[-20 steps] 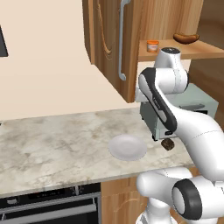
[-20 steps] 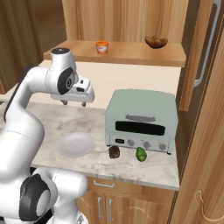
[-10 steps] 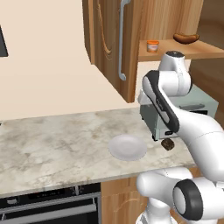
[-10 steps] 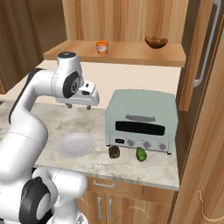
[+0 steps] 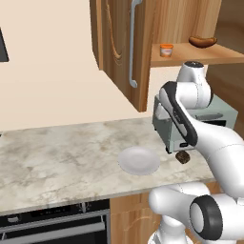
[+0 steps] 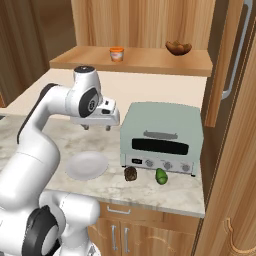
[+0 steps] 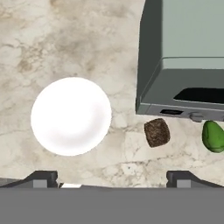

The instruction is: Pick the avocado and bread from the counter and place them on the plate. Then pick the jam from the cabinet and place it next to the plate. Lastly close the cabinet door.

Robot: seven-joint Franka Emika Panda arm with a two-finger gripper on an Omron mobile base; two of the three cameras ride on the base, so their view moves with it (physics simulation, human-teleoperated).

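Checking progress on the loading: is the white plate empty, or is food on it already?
Empty. The plate shows bare white; the bread and avocado lie on the counter beside the toaster oven.

The arm (image 6: 45, 125) is glossy white, built of thick rounded tube sections. A wide black band runs along the link at the right of the left base picture, and thinner dark rings mark the seams between sections. At the lower left of the right base picture a big round joint has a light grey disc cap ringed in black. The top joint ends in a flat grey cap. The gripper (image 6: 96, 127) is a white boxy block with two short dark fingers (image 7: 41, 178) under it.
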